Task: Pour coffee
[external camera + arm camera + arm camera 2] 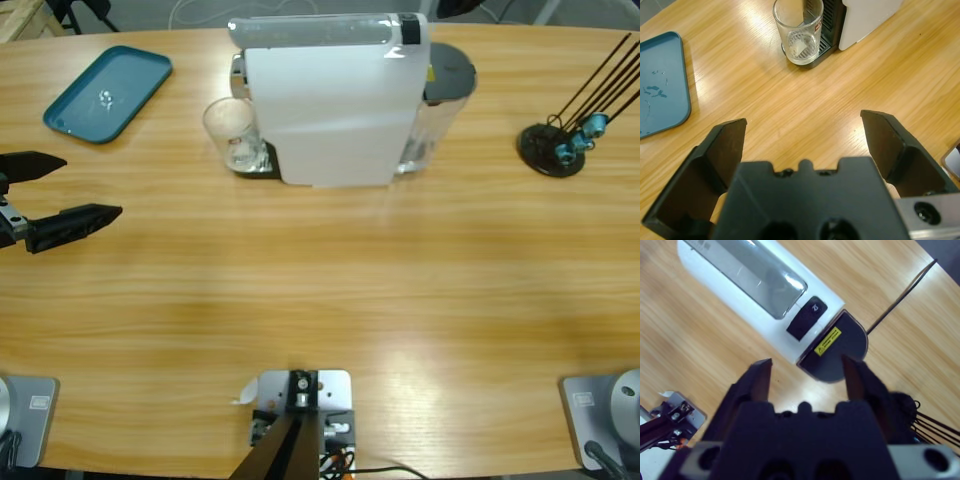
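Observation:
A clear glass tumbler [232,135] stands upright on the drip tray of a white coffee machine [330,110], at the machine's left end. Coffee is out of view; the tumbler [798,32] has a clear, pale base. My left gripper [92,186] hovers open at the table's left edge, well short of the tumbler, with nothing between its jaws. In the left wrist view the left gripper [802,122] faces the tumbler and the machine [865,20]. My right gripper [806,361] is open and held up off to the right of the machine [740,285].
A teal tray [110,90] lies at the back left, also seen in the left wrist view [665,85] with a few droplets on it. A black stand with thin rods [550,150] sits at the right. A black button [807,317] is on the machine's top.

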